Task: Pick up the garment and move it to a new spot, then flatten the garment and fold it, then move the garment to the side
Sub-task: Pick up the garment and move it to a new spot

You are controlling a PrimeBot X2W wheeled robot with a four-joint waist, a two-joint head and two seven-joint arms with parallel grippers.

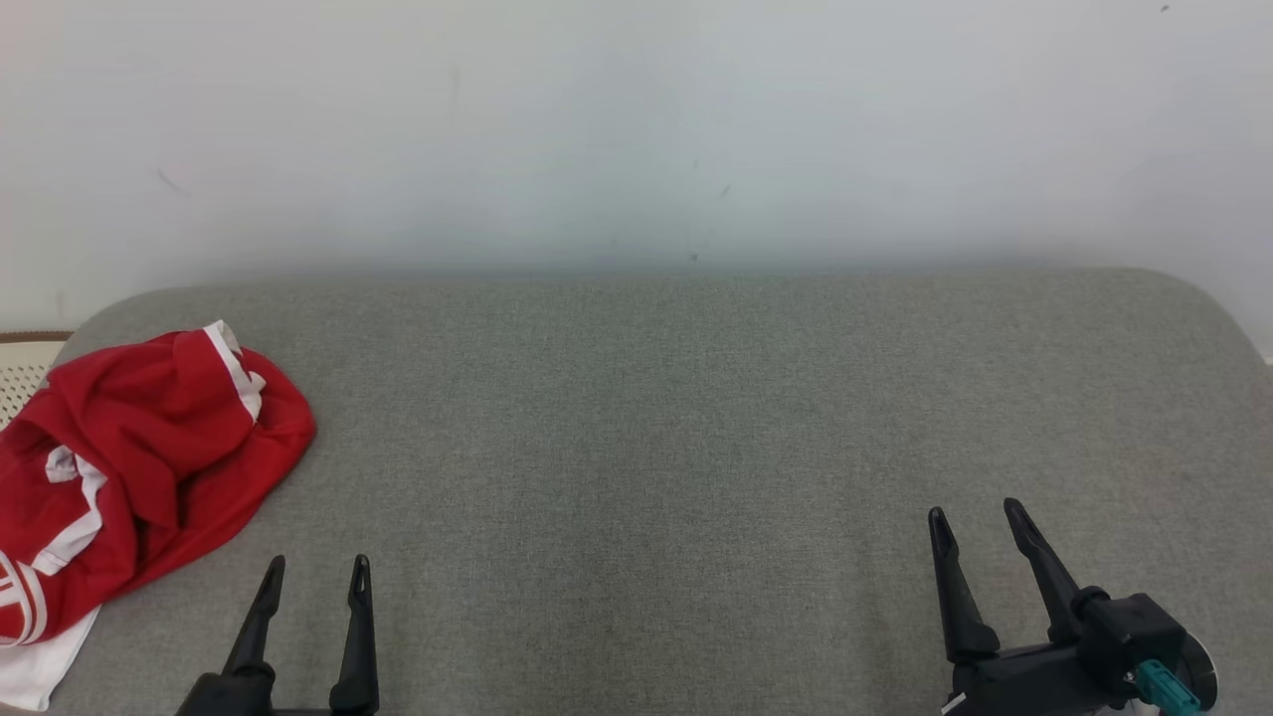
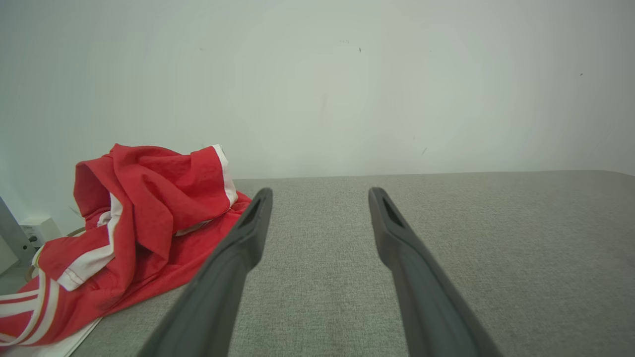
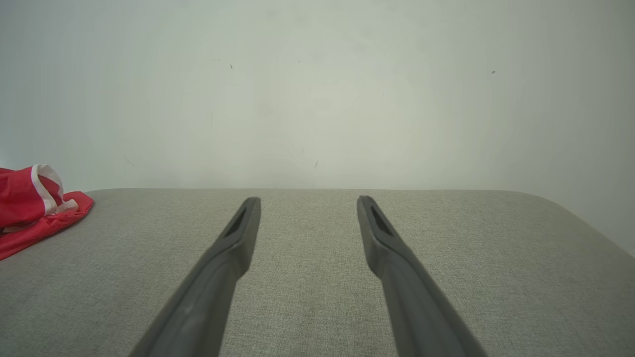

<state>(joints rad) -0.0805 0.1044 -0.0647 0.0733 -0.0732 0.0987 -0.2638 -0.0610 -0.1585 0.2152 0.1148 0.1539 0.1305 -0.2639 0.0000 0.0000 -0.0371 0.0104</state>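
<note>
Starting the first step: the pick-up has not yet begun.

- Garment (image 1: 149, 467): red with white trim, crumpled in a loose heap. It lies ahead and to the left of the left hand (image 1: 319, 565), near it but apart.
- A pale perforated thing (image 1: 25, 363) sits beyond the heap, further left. I cannot tell what it is.
- Left hand: fingers spread wide, nothing between them, low over the desk (image 1: 696, 418) and pointing toward the wall (image 1: 636, 129). In its wrist view the heap sits left of its left finger, with no contact that I can make out.
- The grey cloth-covered desk runs ahead of both hands.
- Right hand (image 1: 976, 510): also spread, nothing held. The garment lies well off to its left.

Judgement: the next move falls to the left hand. It should swing left and forward, settle over a raised fold and pinch it. The heap looks soft and layered, so a shallow pinch may lift one layer and drag the rest. A deeper bite into the bunched top seems safer. The stretch of desk between the two hands looks like the likely new spot.
</note>
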